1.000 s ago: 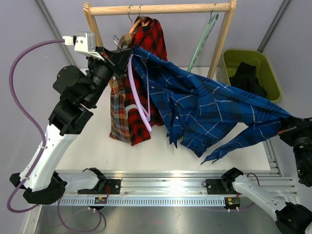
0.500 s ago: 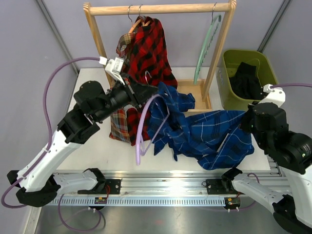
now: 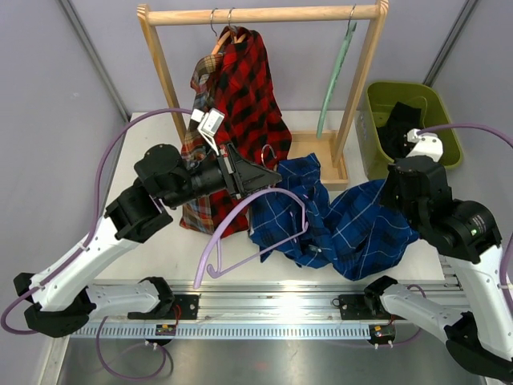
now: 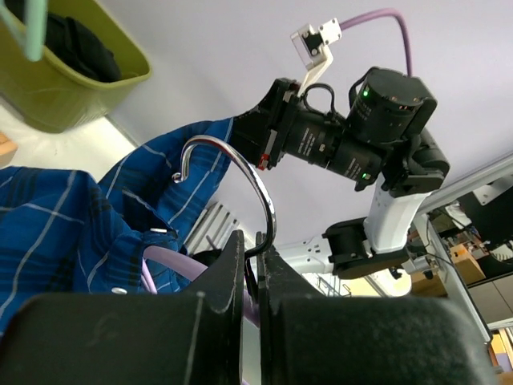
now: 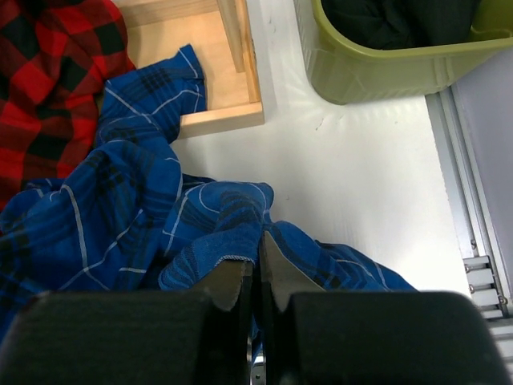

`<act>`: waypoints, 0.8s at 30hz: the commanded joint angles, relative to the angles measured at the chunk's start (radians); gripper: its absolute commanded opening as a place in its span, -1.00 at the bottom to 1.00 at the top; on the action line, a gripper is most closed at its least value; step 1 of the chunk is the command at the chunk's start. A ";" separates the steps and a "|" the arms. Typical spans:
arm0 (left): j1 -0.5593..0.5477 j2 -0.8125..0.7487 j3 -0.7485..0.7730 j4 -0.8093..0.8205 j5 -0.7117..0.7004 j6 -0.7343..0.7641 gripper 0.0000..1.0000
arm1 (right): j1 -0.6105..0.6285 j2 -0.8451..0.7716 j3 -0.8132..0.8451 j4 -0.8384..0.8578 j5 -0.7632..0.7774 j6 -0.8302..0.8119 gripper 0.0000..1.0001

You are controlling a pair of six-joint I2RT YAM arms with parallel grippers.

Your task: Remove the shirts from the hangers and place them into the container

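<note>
Abt halfway, by the look of it. The blue shirt (image 3: 345,224) is the biggest item in play. It lies crumpled on the table betw the two grippers, down off the rail but not in the bin. The right gripper (image 5: 258,257) has its fingers pressed together, pinching a fold at the shirt's right edge. The container (image 3: 401,85) sits just ahead and to the right of that gripper w/ only the black shirt (image 3: 397,132) inside, so one of four is done. The red-black plaid shirt (image 3: 244,88) and brown-tan plaid shirt (image 3: 195,200) hang on the rail behind the left gripper (image 4: 252,249), both untouched. That gripper is clamped on the neck of the lilac hanger (image 3: 240,205), below its metal hook. The hanger's far arm overlaps the blue collar, and I can't tell if it's fully out. A pale green hanger (image 3: 337,72) hangs bare, up beyond the right gripper. Left to do: free and bin the blue, then both plaids.
</note>
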 commanded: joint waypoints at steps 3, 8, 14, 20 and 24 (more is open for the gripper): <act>-0.004 -0.026 0.068 0.018 0.058 -0.001 -1.00 | -0.005 0.030 0.015 0.032 0.009 -0.031 -0.88; -0.002 0.017 0.270 -0.134 0.181 0.002 -1.00 | -0.005 0.047 0.009 0.018 0.071 -0.017 -0.95; -0.002 0.036 0.248 -0.344 0.163 0.055 -1.00 | -0.005 0.062 0.016 0.010 0.084 -0.003 -0.97; -0.006 -0.022 0.182 -0.402 -0.160 0.176 -1.00 | -0.005 0.068 0.025 0.042 -0.152 -0.033 0.98; -0.009 0.010 0.086 -0.313 -0.253 0.255 -1.00 | -0.005 0.047 0.096 0.059 -0.278 -0.042 0.99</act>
